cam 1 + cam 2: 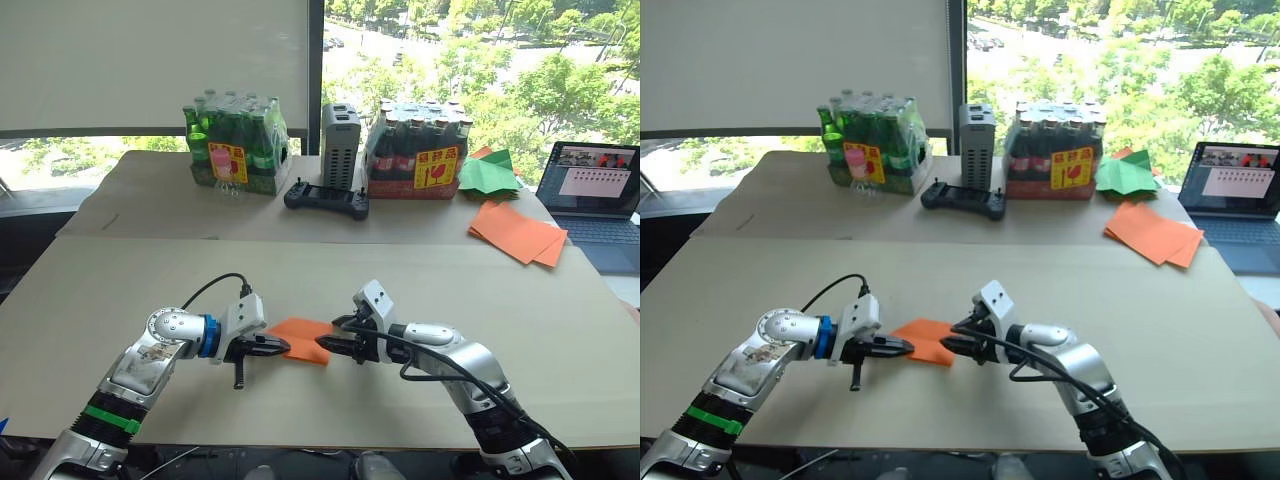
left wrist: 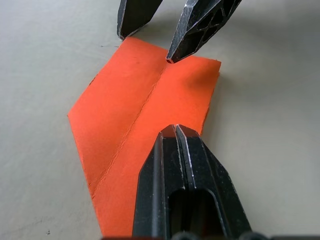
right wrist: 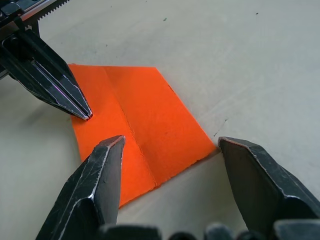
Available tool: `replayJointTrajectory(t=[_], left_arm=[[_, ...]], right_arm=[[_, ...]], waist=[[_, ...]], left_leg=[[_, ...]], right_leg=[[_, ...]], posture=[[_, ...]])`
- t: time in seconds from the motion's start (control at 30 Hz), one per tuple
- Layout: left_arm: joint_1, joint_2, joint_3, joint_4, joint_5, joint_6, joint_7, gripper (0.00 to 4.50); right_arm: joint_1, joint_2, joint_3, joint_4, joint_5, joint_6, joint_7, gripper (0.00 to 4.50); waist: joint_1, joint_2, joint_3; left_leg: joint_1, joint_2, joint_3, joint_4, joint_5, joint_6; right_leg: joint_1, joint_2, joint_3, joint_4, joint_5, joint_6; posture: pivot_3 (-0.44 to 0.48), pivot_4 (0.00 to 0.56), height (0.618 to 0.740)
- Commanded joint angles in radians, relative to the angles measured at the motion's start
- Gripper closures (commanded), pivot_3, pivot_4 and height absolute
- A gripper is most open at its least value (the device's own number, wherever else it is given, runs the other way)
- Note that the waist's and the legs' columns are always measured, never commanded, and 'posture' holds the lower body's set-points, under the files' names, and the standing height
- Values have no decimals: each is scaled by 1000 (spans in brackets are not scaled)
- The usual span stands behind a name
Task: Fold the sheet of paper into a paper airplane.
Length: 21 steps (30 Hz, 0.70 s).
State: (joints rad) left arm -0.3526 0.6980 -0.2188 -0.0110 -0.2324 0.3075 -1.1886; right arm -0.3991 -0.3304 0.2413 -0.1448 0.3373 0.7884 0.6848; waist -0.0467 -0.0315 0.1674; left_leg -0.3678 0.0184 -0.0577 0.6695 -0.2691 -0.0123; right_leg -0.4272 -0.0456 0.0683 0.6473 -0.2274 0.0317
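The sheet of paper point(image 1: 299, 334) lies flat on the table between my two grippers, bright orange, folded, with a crease down its middle point(image 2: 125, 110). My left gripper point(image 1: 286, 347) is shut, and its joined tips point(image 2: 175, 129) rest on top of the sheet beside the crease without clamping it. From the opposite side my right gripper point(image 3: 170, 144) stands open at the sheet's edge. One of its fingers point(image 3: 107, 165) is over the paper and the other sits just off a corner on the bare table.
At the table's back stand a pack of green bottles point(image 1: 235, 150), a grey device point(image 1: 340, 145), a black controller point(image 1: 327, 198) and a pack of dark bottles point(image 1: 418, 150). A green paper shape point(image 1: 487, 172), stacked orange sheets point(image 1: 517, 232) and a laptop point(image 1: 590, 190) lie at the back right.
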Motion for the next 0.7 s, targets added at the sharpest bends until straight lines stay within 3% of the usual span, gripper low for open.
replayJointTrajectory(t=[0.03, 0.7], left_arm=[[-1, -2, 0, -22, 10, -16, 3, 4500], [32, 12, -13, -69, 57, -30, 4, 4500]], right_arm=[[-11, 14, -5, -20, 15, -11, 5, 1179], [-95, 55, -62, 169, 104, 62, 93, 1179]], waist=[[0, 0, 0], [0, 0, 0]], left_leg=[[0, 0, 0, 0, 0, 0], [1, 0, 0, 0, 0, 0]], right_leg=[[0, 0, 0, 0, 0, 0], [0, 0, 0, 1, 0, 0]], posture=[[0, 150, 733], [0, 150, 733]])
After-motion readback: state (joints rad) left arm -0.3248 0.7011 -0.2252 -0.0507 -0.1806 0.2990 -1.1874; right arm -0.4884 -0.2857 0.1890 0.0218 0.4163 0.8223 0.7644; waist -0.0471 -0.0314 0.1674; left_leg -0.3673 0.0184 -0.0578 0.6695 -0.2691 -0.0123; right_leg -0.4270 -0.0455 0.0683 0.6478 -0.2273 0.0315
